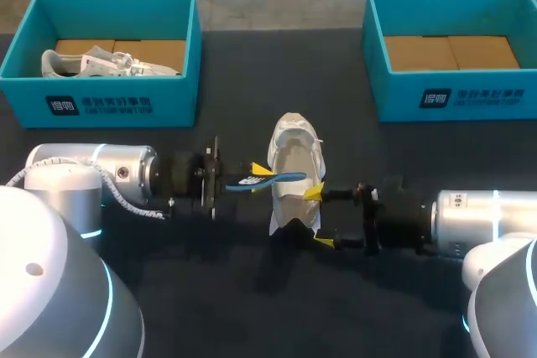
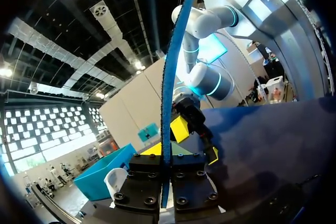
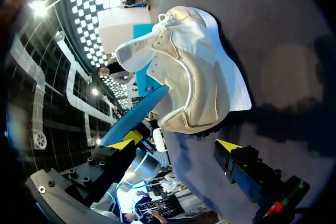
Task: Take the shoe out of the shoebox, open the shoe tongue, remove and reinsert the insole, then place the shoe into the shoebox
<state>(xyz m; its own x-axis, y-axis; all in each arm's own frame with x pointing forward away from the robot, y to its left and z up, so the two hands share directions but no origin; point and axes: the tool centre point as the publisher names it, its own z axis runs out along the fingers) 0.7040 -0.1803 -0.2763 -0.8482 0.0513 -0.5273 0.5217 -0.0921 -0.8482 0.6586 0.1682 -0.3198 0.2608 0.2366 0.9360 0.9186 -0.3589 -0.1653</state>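
Our left fingers were closed on the blue insole, pinching one end so that the rest ran out ahead of them, over the mouth of the shoe. We judged this hold suited the insole step, since the free end could pass through the opening. Whether it was coming out or going in we could not tell.

Our right fingers stood wide apart and gripped nothing. The shoe's heel lay just ahead of them, neither tip touching it.

The shoe rested on its sole, out of both boxes, with its tongue folded up. A pale label inside the tongue carried print too small to read.

Well beyond the fingers stood the left box, holding a second shoe, and the right box, with only its brown floor showing. Each front wall bore a white logo and a line of print.
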